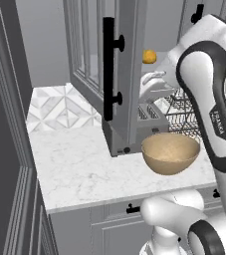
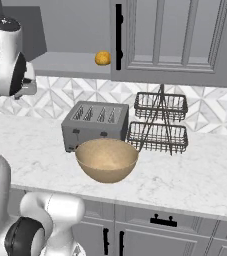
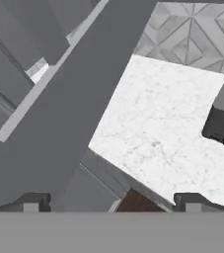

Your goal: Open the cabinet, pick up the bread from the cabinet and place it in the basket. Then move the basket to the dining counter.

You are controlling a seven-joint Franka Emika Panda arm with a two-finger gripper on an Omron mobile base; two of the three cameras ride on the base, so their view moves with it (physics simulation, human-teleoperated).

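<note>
Cabinet (image 1: 127,74) door's swung open w/ the bread (image 2: 103,58) on its shelf above the toaster (image 2: 94,125), basket (image 2: 106,159) waiting on the worktop, so w/ gripper (image 3: 112,201) wide and empty we reckon we're mid-reach & next must go up in to the bun.

Both base cameras sit behind me, left and right, looking down at the same table (image 1: 79,169), sharing the basket (image 1: 170,153). My hand camera hangs close, probably along the cabinet (image 3: 79,94) door.

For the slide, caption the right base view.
Small golden-orange bun on the open grey wall cabinet shelf, above the tan round basket.
</note>
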